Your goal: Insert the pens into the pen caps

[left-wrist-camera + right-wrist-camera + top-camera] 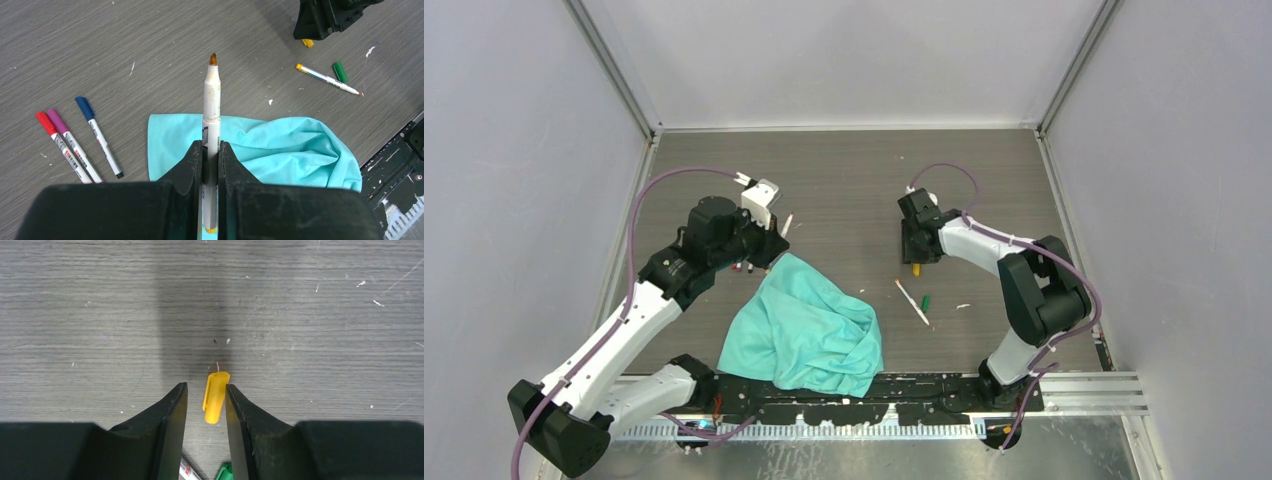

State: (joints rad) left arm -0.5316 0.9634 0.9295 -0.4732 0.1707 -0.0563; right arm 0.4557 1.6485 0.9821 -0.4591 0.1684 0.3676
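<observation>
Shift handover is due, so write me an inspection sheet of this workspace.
Surface: grey wood-grain table, scuffed, pale specks.
Job's things: held pen, uncapped, tip pointing away from the tool; yellow cap lying flat; red-capped pen, purple-capped pen and blue-capped pen side by side; loose pen beside green cap.
Clutter: crumpled teal cloth; white scrap.
Grippers: left tool shut on the held pen; right tool open, fingers either side of the yellow cap.
Cables: left purple cable and right purple cable loop clear of the table.
Surroundings: pale walls on three sides.
</observation>
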